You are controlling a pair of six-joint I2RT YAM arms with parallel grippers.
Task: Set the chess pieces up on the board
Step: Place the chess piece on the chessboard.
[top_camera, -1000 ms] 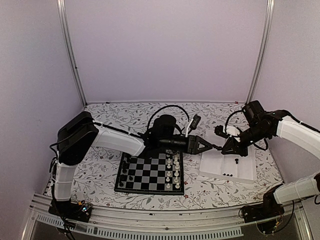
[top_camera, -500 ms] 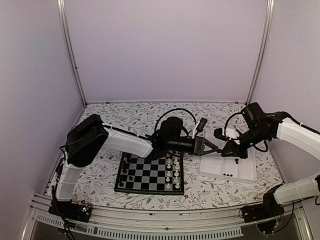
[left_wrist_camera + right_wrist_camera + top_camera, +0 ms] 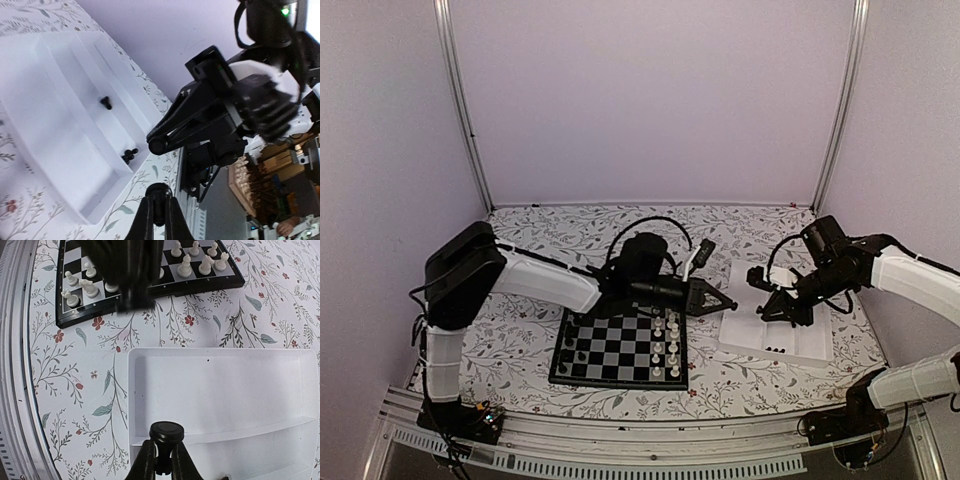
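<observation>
Nearest on the flowered table (image 3: pixel 520 330): the board (image 3: pixel 618 383), a few black chess pieces (image 3: pixel 568 355) at its left edge, white pieces (image 3: pixel 672 350) at its right. Just right of it, the white tray (image 3: pixel 745 335), more black chess pieces loose inside. Higher, between board and tray, left gripper (image 3: pixel 158 207) pressed together. Over the tray, apart from it, right gripper (image 3: pixel 162 452) also pressed together. Round black knob at each tip; whether a piece, cannot tell.

Soft, even light; blurred left gripper (image 3: pixel 134 297)
</observation>
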